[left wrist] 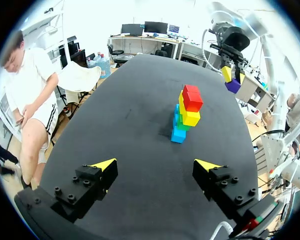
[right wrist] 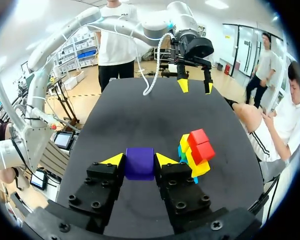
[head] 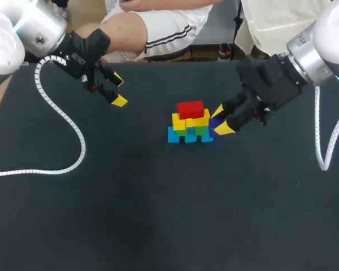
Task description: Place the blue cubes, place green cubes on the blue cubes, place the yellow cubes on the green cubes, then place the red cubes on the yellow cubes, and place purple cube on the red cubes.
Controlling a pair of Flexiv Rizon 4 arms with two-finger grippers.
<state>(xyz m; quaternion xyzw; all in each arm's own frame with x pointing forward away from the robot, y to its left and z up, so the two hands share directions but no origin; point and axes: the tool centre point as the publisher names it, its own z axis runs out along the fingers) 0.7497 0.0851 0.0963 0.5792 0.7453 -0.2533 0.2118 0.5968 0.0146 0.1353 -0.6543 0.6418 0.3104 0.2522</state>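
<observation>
The right fingers (right wrist: 165, 160), clenched on the purple plastic cube (right wrist: 139, 163), may topple the stepped blue-green-yellow-red cube stack (right wrist: 195, 156) just beside them.

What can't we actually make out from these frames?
- Head view: the purple cube is nearly all hidden behind the right gripper.
- Green cubes: count unclear. The yellow cubes partly cover them in the head view, and they are too small in the left wrist view.
- Right wrist view: the blue cubes at the stack's base are mostly hidden by the gripper and the upper cubes.
</observation>
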